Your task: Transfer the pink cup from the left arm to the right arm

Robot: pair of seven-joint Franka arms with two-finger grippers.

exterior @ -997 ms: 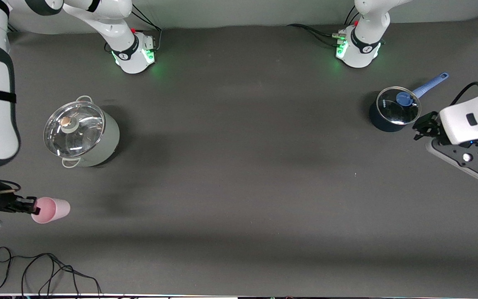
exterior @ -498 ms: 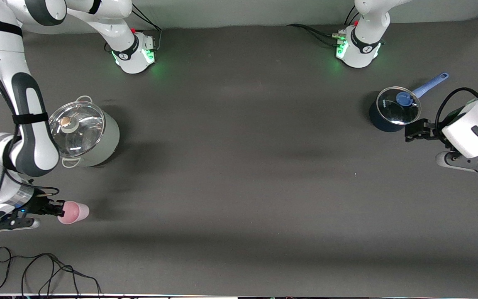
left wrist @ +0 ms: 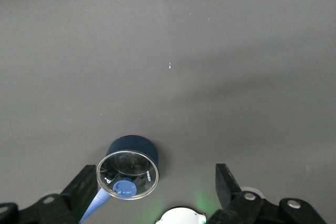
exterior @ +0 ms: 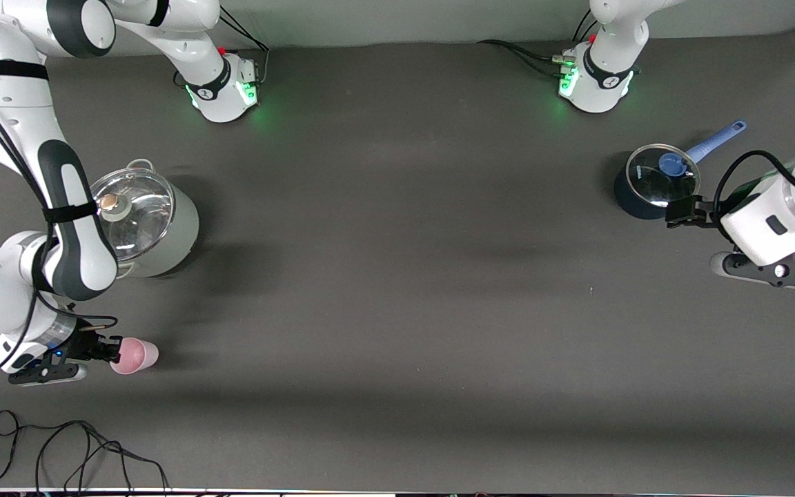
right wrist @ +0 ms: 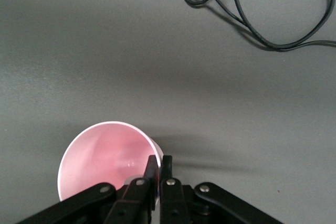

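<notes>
The pink cup (exterior: pixel 134 355) is tipped on its side, with its mouth toward the right gripper (exterior: pixel 116 351). That gripper is shut on the cup's rim and holds it low over the table at the right arm's end. In the right wrist view the two fingers pinch the rim (right wrist: pixel 159 160), one inside the cup (right wrist: pixel 100 156) and one outside. My left gripper (exterior: pixel 677 212) is open and empty, beside the blue saucepan at the left arm's end. In the left wrist view (left wrist: pixel 155 169) its fingers stand wide apart.
A steel pot with a glass lid (exterior: pixel 139 221) stands by the right arm, farther from the front camera than the cup. A blue saucepan with lid and handle (exterior: pixel 653 181) (left wrist: pixel 131 156) stands by the left gripper. A black cable (exterior: pixel 80 449) (right wrist: pixel 252 19) lies near the front edge.
My right gripper has carried the pink cup toward the table's middle and lower. My left gripper has moved a little toward the blue saucepan.
</notes>
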